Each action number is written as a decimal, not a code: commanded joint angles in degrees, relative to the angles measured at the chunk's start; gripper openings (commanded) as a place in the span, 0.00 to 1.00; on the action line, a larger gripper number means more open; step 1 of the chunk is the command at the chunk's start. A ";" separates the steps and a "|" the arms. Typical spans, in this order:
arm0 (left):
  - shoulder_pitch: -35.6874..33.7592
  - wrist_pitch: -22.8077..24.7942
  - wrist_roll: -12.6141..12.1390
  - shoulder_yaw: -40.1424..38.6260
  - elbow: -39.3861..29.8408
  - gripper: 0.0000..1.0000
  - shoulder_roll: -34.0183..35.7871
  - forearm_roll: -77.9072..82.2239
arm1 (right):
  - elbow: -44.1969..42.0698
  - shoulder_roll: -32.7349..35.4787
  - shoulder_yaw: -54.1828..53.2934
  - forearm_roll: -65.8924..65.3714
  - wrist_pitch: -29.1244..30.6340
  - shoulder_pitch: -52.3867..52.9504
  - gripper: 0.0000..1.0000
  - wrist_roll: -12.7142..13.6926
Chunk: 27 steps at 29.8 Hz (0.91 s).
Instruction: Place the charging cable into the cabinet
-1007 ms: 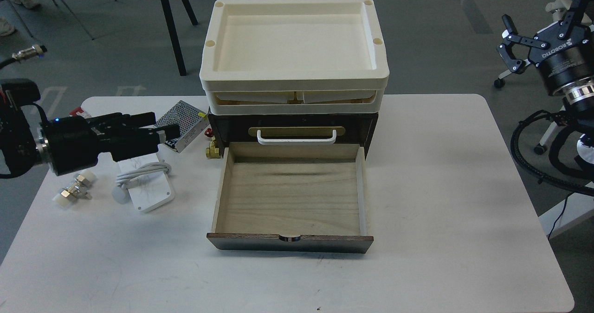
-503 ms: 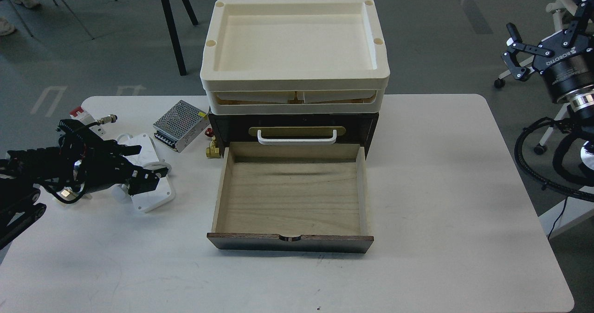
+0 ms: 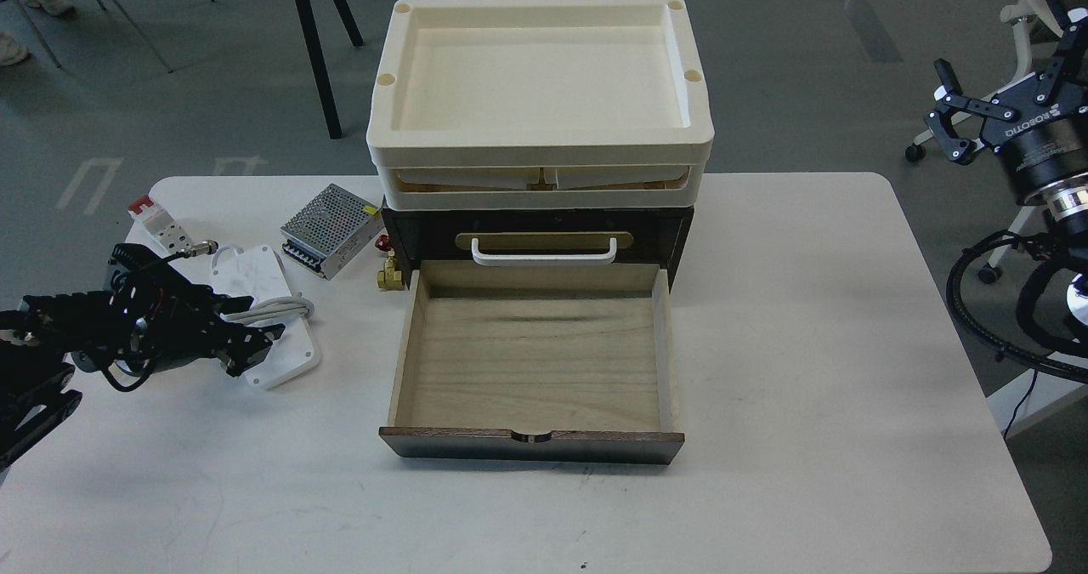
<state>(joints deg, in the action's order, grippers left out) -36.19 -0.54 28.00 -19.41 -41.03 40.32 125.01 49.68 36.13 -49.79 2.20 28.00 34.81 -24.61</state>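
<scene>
The black left gripper [image 3: 246, 346], too dark to tell whether it grips, sits low over the flat white cord-wound charging cable [image 3: 270, 319], left of the dark wooden cabinet's open pale drawer [image 3: 534, 349]. The loose cord could snag during lifting.

Table [image 3: 807, 387]: white, rounded corners.
Cabinet [image 3: 680, 242]: dark brown, at the table's middle rear; white bar handle [image 3: 544, 255] on a brass plate.
Drawer [image 3: 531, 361]: pale wood, pulled out toward the viewer, nothing inside.
Cream trays [image 3: 540, 144]: stacked on top of the cabinet.
Charging cable [image 3: 263, 289]: white slab with wound cord, lying left of the drawer.
Left gripper [image 3: 246, 346]: low over the slab's near end, fingers partly closed.
Right gripper [image 3: 1003, 102]: raised off the table's right edge, fingers apart.
Silver perforated box [image 3: 330, 230]: behind the cable.
Brass fitting [image 3: 389, 275]: beside the cabinet's left corner.
</scene>
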 commanded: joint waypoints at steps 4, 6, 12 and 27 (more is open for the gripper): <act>-0.03 -3.76 0.00 -0.01 -1.07 0.00 0.11 -0.01 | -0.02 0.00 -0.48 0.00 0.00 -0.45 1.00 0.00; -0.03 -4.03 0.00 -0.01 -3.78 0.00 0.90 -0.01 | -0.02 0.00 -0.57 0.00 0.00 -0.62 1.00 0.00; -0.02 -1.49 0.00 -0.10 -19.05 0.00 11.78 -0.01 | -0.11 0.70 -0.66 0.00 0.00 -0.80 1.00 0.00; -0.55 3.79 0.00 -1.15 -58.99 0.00 30.29 -33.05 | -1.07 1.32 -0.66 0.00 0.00 -1.42 1.00 0.00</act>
<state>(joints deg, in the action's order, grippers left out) -36.65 2.08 28.01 -20.43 -98.83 75.98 98.84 48.91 37.43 -50.47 2.20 28.01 33.41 -24.61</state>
